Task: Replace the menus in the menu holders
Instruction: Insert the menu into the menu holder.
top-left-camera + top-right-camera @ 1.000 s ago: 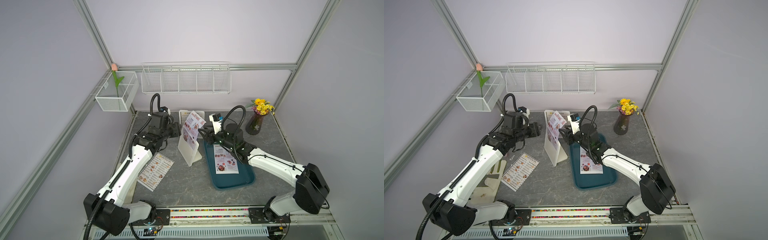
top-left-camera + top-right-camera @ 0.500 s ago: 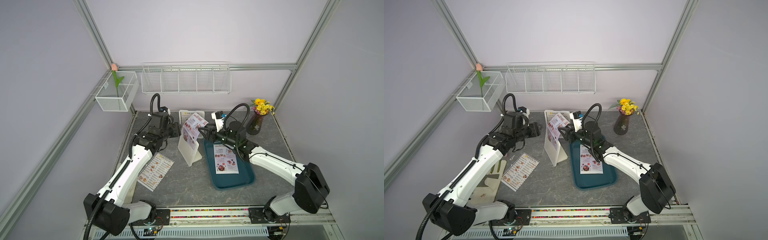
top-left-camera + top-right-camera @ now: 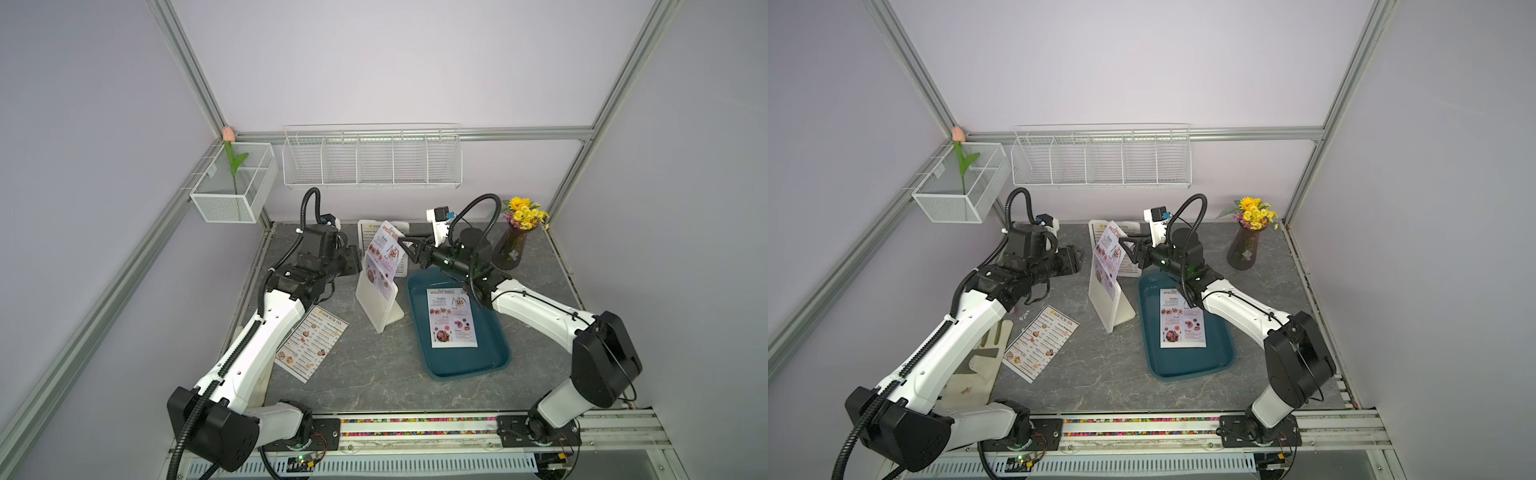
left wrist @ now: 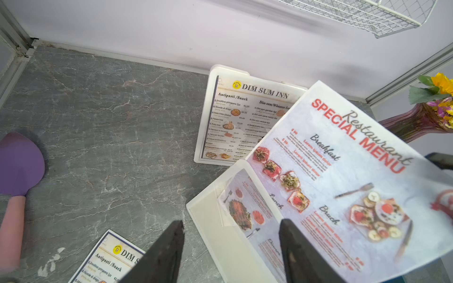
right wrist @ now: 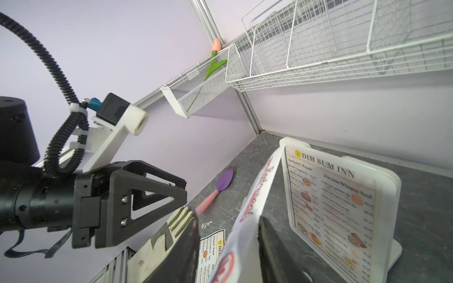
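Observation:
A white menu holder stands mid-table with a red "SPECIAL MENU" sheet partly in it, the top sticking out and leaning. My right gripper is open at that sheet's upper edge. The paper runs between its fingers, against one and apart from the other. My left gripper is open left of the holder, nothing between the fingers. A second holder at the back shows "DIM SUM INN".
A teal tray right of the holder has another special menu lying in it. A loose dim sum menu lies beside my left arm. A flower vase stands back right, a purple spatula back left. Wire baskets hang on the wall.
My right gripper has moved up to the top of the protruding sheet, which now sits between its fingers. The left arm has not moved.

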Robot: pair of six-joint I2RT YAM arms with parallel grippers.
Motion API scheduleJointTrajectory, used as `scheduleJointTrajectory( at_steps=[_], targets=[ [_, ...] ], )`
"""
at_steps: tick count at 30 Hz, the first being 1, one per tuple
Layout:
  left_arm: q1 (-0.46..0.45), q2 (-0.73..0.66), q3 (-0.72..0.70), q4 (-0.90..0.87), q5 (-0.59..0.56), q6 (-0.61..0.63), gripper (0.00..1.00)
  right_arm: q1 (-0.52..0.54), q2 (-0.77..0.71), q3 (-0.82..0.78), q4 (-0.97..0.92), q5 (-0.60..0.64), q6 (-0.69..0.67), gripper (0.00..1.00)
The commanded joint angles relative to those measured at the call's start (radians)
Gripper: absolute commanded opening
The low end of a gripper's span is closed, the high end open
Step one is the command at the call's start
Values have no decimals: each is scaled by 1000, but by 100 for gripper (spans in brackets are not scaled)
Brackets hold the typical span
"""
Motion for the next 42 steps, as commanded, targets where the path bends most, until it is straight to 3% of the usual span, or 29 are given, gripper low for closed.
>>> scheduleJointTrajectory(
  at_steps=[1,6,11,14,19,25,34,42],
  targets=[
    [-3,-25,-10,2,-20,-9,64,-3,-2,46,-102,-17,4,32],
    [-3,-18,-10,6,-13,-10,64,2,-23,58,-225,-13,-2,24],
    [-2,-14,-8,14,-8,-15,64,8,-45,41,-229,-20,4,22],
    [-4,-14,-5,16,-6,-17,64,7,-52,38,-209,-36,22,26],
    [-4,-18,-7,13,-6,-16,64,-4,-47,61,-237,-44,57,43],
    [-2,-20,-4,10,-7,-14,64,-23,-31,101,-308,-64,68,47],
    [-3,-21,-9,13,-10,-14,64,-28,-1,146,-344,-105,80,26],
    [-2,-25,-2,9,-14,-11,64,-20,-3,151,-384,-87,54,16]
  ],
)
